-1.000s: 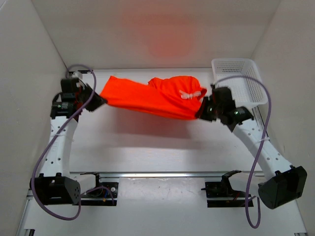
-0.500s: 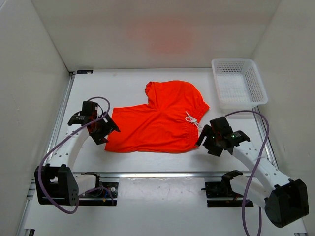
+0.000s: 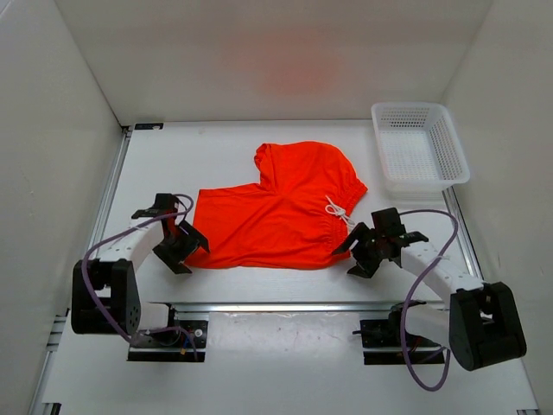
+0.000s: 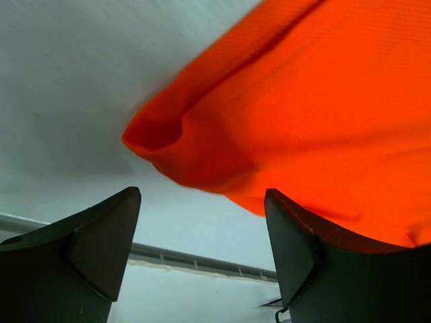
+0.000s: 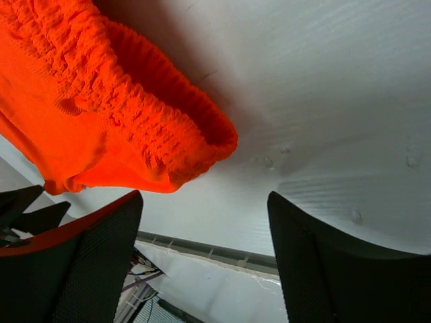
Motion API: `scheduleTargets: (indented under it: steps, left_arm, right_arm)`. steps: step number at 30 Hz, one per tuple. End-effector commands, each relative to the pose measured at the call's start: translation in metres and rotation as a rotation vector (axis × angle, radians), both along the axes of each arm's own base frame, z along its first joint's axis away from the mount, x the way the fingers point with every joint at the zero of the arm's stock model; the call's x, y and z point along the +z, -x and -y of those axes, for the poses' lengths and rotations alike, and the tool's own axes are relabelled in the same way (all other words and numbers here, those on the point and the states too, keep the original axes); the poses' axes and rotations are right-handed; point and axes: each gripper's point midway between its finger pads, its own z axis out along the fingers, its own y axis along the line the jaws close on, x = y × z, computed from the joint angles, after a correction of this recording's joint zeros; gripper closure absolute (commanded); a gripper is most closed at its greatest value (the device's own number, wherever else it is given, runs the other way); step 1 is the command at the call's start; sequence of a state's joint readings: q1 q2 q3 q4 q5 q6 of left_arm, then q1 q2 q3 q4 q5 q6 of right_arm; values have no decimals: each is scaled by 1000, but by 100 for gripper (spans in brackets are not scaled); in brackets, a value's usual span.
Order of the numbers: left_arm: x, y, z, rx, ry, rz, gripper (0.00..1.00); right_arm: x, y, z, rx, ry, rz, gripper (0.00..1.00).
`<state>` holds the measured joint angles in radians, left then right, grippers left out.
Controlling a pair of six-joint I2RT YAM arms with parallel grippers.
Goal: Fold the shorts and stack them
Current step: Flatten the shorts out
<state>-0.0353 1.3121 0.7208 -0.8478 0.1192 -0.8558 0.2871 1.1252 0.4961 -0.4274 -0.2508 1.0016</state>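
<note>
The orange-red shorts point(image 3: 276, 216) lie spread on the white table point(image 3: 173, 164), one leg pointing left and the other toward the back, with the white drawstring point(image 3: 337, 210) at the waistband on the right. My left gripper point(image 3: 192, 251) is open just off the left leg's near corner. In the left wrist view the shorts point(image 4: 303, 121) lie ahead of the gripper point(image 4: 202, 194), nothing between its fingers. My right gripper point(image 3: 348, 258) is open beside the waistband's near corner. The right wrist view shows the gathered waistband point(image 5: 121, 114) in front of the empty gripper point(image 5: 205, 195).
A white mesh basket point(image 3: 419, 143) stands at the back right corner. White walls close in the table on the left, back and right. A metal rail point(image 3: 276, 305) runs along the near edge between the arm bases.
A second ago both grippers held the shorts stretched in the air at the back. The shorts now lie on the table, and both grippers have opened and drawn back toward the near edge.
</note>
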Motion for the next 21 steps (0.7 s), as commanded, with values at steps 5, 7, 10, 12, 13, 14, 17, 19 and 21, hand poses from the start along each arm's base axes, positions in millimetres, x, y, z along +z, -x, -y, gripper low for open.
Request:
scheduleTargets:
  steps: [5,7,10,12,13,14,17,19,21]
  left_arm:
    - [-25,-21,0,45,-1,-35,45]
    - [-21,-33,-2,23,-14,-15,83]
    - [-11,-55,-3,-1,-9,28,90]
    - [16,-85,-2,-15,13,116,90]
    - [26,-95,-2,-15,13,144,90]
    - [53,-113,-5,-15,9,214,90]
    - [102,-137,-7,-12,-1,322,90]
    - [124,-141,-10,-12,-7,373,90]
    - [134,-136,-10,-12,-7,398,90]
  right_arm:
    - [-7,-34,-7,-10,-7,46,36]
    - [-7,-49,-5,-2,35,70,48]
    - [6,-79,0,6,86,110,84]
    - [39,-117,3,-2,94,191,100]
    - [51,-122,6,23,128,207,100]
    - [62,-133,12,18,148,227,100]
    - [112,-154,21,28,218,344,100]
    - [130,-151,24,41,231,396,100]
    - [127,-138,30,44,252,381,100]
